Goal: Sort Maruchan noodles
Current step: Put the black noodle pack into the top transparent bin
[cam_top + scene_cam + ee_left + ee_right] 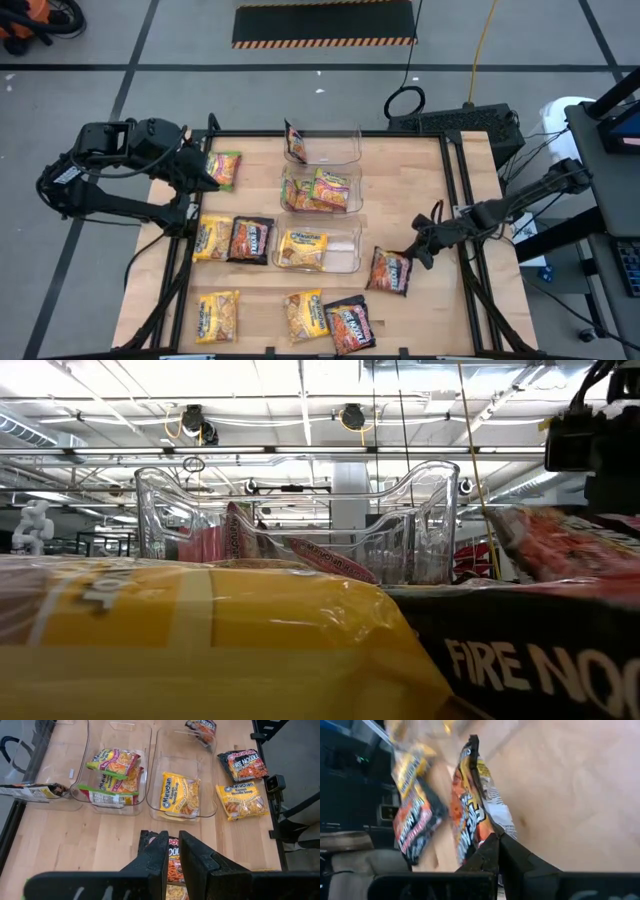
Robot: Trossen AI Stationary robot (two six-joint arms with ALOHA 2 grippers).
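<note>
Several noodle packets lie flat on the wooden table (420, 180), and others sit in three clear bins. My right gripper (414, 251) is shut on a dark red-black packet (390, 271) near the table's right side. My left gripper (206, 174) hovers slightly open and empty at the far left, beside a green-yellow packet (223, 170). In the left wrist view its fingers (160, 852) stand over a dark packet (172, 862). The far bin (335, 146) holds a dark packet (295, 142) leaning on its wall. The middle bin (352, 176) holds green-yellow packets (318, 190). The near bin (345, 262) holds a yellow packet (303, 249). My right gripper pinches the dark red-black packet between its two fingers by an end edge (487, 832), at the packet's far-right end (405, 257). The fingers come slanting down from the table's right. The packet tilts, held end raised (560, 545); whether its low end touches the table, I cannot tell.
Loose on the table are a yellow packet (213, 238) and a dark one (250, 240) left of the near bin. Along the near edge lie two yellow packets (217, 315) (305, 315) and a dark one (350, 325). Bare wood shows at the far right.
</note>
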